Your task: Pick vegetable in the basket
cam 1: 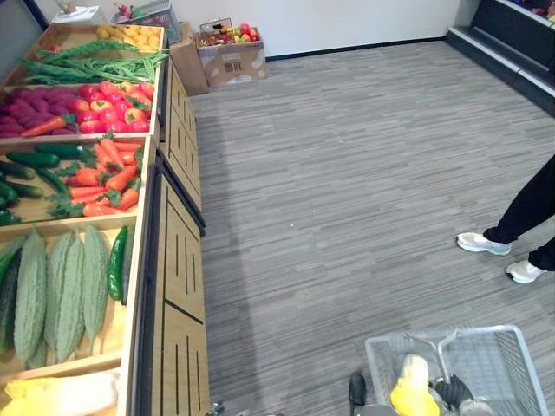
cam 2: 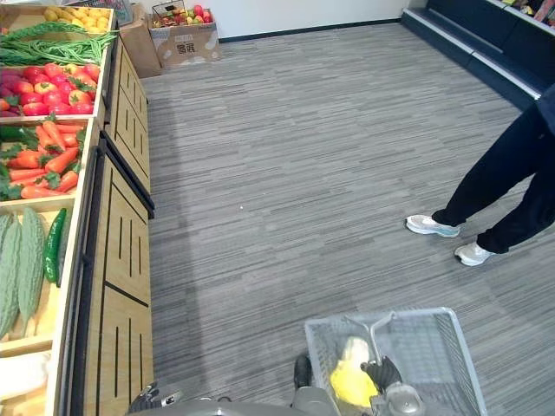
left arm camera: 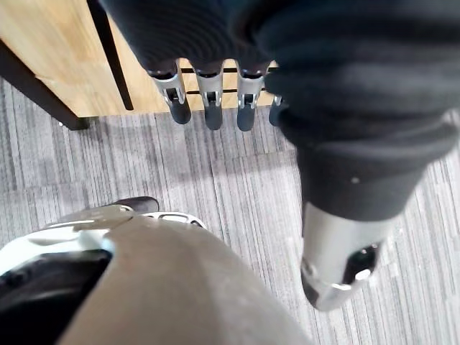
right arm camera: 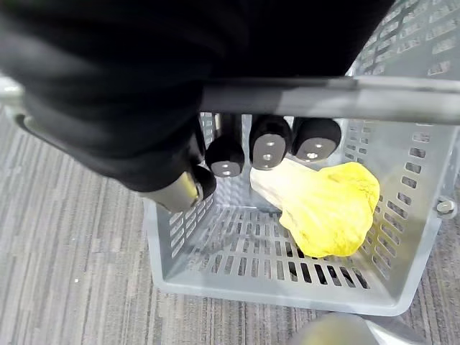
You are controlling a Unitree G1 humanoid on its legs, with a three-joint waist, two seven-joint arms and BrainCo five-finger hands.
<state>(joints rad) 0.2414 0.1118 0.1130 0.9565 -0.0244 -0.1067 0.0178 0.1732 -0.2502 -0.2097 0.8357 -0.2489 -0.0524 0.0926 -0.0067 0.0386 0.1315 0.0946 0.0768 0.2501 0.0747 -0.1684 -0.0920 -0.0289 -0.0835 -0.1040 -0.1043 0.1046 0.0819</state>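
The right robot hand (right arm camera: 267,146) has its fingers curled round the grey handle (right arm camera: 359,98) of a pale plastic basket (right arm camera: 273,282), which it carries low at the robot's right side above the grey striped floor (cam 1: 347,173). In the basket lies the vegetable (right arm camera: 327,208), with yellow crinkled leaves and a pale stalk, perhaps a small cabbage, though the kind is hard to tell; it rests on the slotted bottom just under the fingertips. The left robot hand (left arm camera: 208,100) hangs with its fingers straight and slightly apart, holding nothing, near the wooden front of the counter (cam 1: 178,260). The counter's bins hold bitter gourds (cam 1: 61,290), a green chilli (cam 1: 117,262) and carrots (cam 1: 108,178). A person's legs (cam 1: 525,217) stand well apart to the right.
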